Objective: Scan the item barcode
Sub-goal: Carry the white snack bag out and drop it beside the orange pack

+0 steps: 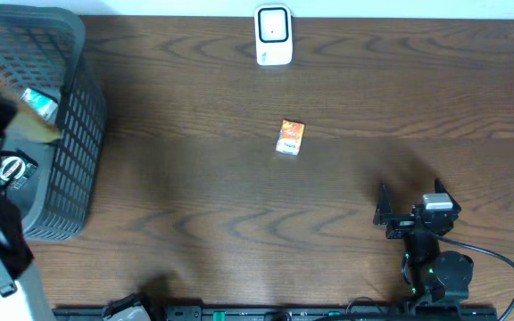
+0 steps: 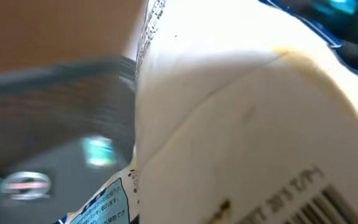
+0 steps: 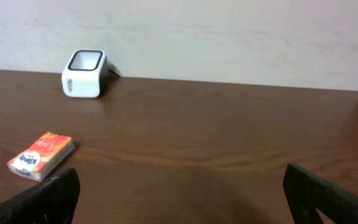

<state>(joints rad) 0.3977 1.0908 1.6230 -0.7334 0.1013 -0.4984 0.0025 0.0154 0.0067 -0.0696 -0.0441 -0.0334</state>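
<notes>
Packet (image 2: pixel 241 124) gripped in basket (image 1: pixel 78 152)
Left gripper (image 1: pixel 14 120) looks clamped on the packet; an edge hold could let it slip before the scanner (image 1: pixel 273 36). Right gripper (image 3: pixel 179 199) apart.

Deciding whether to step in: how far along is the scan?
Done: no scan shows; an orange packet lies on the table. In hand: left gripper shut, apparently on a white packet over the basket, barcode visible. Left: carry it to the scanner. Right gripper rests open.
</notes>
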